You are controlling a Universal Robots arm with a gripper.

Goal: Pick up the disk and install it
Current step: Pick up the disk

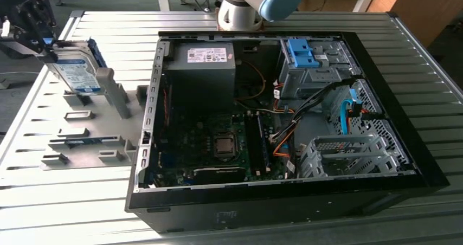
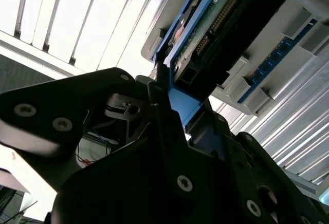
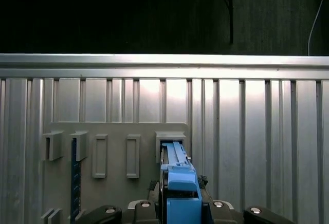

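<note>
The disk [image 1: 76,71] stands on edge at the exterior view's left, its white-and-blue label facing out and its blue bracket around it. My gripper [image 1: 49,45] is shut on its upper end. Its lower end is at the tall slot of a grey holder plate [image 1: 87,142]; I cannot tell whether it still rests there. In the second wrist view, black fingers [image 2: 159,106] clamp the blue bracket, with the disk's [image 2: 221,23] circuit board and connector visible beyond. In the first wrist view, the disk's blue-framed edge [image 3: 179,178] runs from my gripper [image 3: 180,206] to the holder's slot [image 3: 169,141].
An open black computer case [image 1: 405,147] lies on the slatted metal table [image 1: 87,201]. Inside are a grey power supply [image 1: 206,55], a motherboard [image 1: 217,142], a drive bay with a blue latch [image 1: 300,52], cables and a metal cage [image 1: 347,153]. The arm's base [image 1: 242,9] stands behind.
</note>
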